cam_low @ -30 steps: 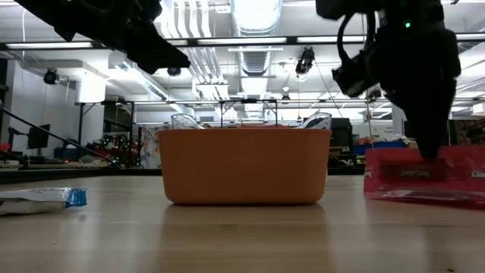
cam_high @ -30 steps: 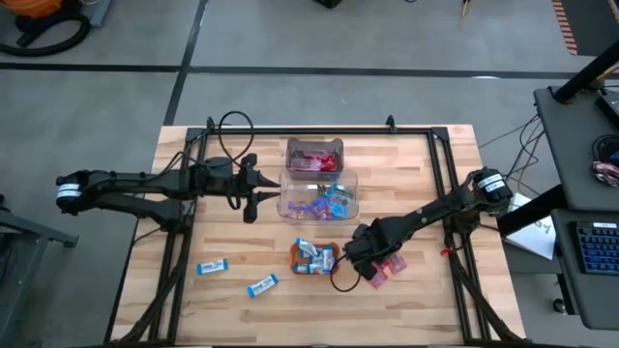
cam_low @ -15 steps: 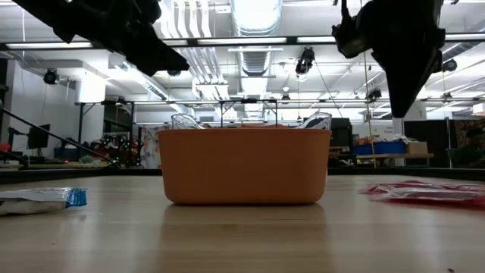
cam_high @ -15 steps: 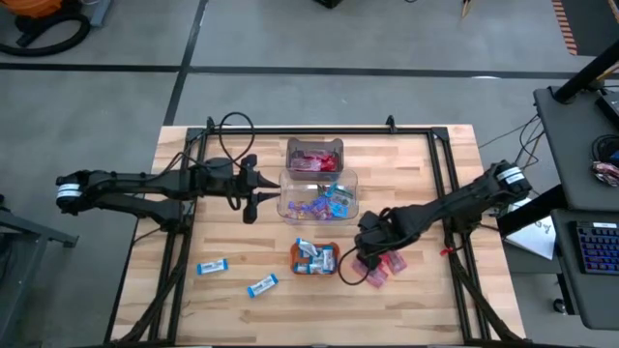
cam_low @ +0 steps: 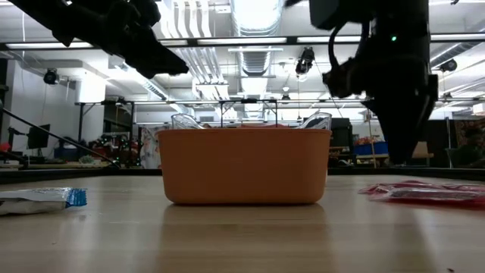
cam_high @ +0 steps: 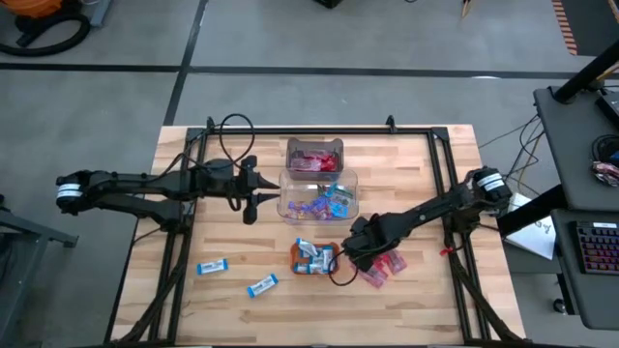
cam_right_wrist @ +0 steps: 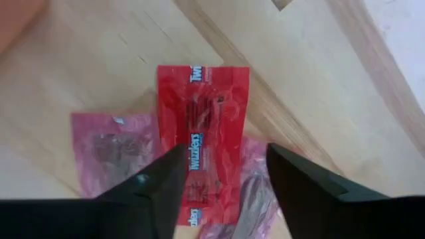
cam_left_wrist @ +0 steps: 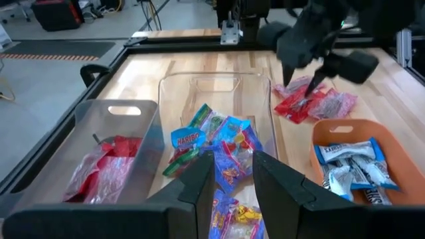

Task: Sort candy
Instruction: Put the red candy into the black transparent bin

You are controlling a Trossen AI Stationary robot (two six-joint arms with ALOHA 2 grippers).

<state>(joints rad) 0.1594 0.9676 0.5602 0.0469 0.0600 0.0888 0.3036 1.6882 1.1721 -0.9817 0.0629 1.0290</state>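
The right gripper [cam_high: 353,253] is hovering over the loose pile of red crinkly candy packets [cam_high: 383,269] on the wooden table [cam_high: 435,309], just beside the small orange plastic tray [cam_high: 295,261]. Its jaws are standing wide and holding nothing. In the right wrist view they are straddling one flat red Twizzlers packet [cam_right_wrist: 202,126] that is lying on top of paler red packets.

What is changing: a second ago this gripper was down on the pile, with one packet's edge tipped up off the table. Half a second ago it was up and further out, and the packets were lying flat. Now it is coming back in closer to the tray, its tip above the packets and not touching them. That probably means the first pick failed or was let go, and a second try is lining up, so the red packets in this pile are not sorted yet.

The left gripper [cam_high: 253,188] is waiting beside the clear plastic bin of blue and purple wrappers [cam_high: 282,198], jaws parted a little and empty. The far clear bin [cam_high: 290,155] is holding red packets. Two blue-and-white bars [cam_high: 212,267] are lying loose on the table, and more are sitting in the tray.
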